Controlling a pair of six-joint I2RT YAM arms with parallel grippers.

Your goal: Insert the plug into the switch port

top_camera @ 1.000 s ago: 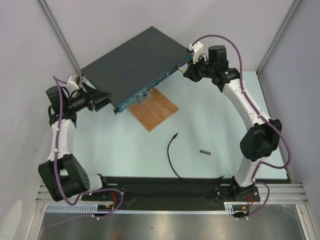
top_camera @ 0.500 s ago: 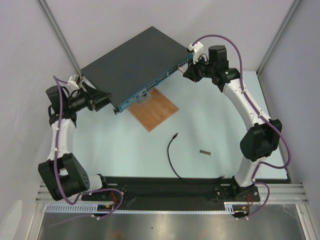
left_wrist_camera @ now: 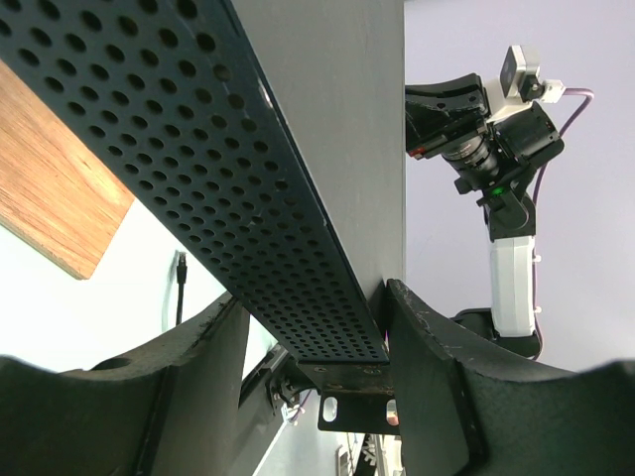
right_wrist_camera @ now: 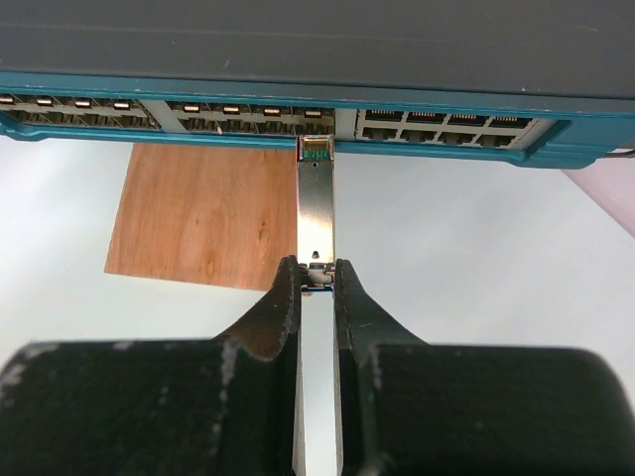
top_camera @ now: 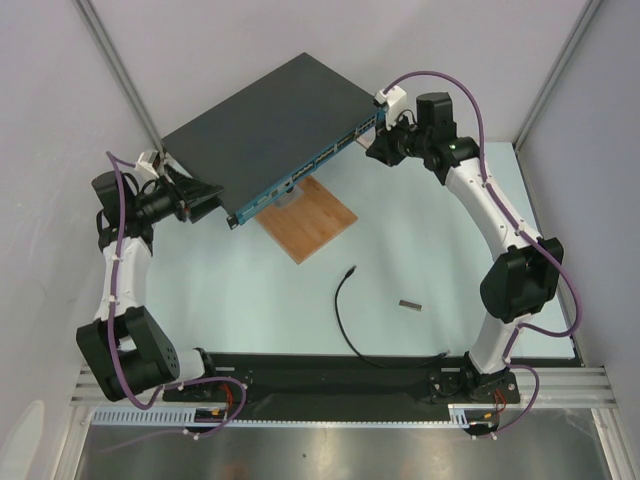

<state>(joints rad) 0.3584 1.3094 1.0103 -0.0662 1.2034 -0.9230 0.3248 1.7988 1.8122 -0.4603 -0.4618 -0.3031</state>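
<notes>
The plug [top_camera: 351,270] is a small black tip on a thin black cable [top_camera: 340,320] and lies loose on the table; it also shows in the left wrist view, plug [left_wrist_camera: 181,260]. The switch port row runs along the teal front strip [top_camera: 310,165] of the dark switch box [top_camera: 270,120]. My right gripper [top_camera: 378,145] [right_wrist_camera: 317,273] is shut on a grey metal piece [right_wrist_camera: 316,208], whose far end meets the teal strip [right_wrist_camera: 248,111]. My left gripper [top_camera: 205,195] [left_wrist_camera: 317,297] clamps the box's left end, a finger on each face.
A brown wooden board [top_camera: 310,218] lies under the strip's front edge. Another short grey metal piece [top_camera: 409,303] rests right of the cable. Frame posts and pale walls close in the back and both sides.
</notes>
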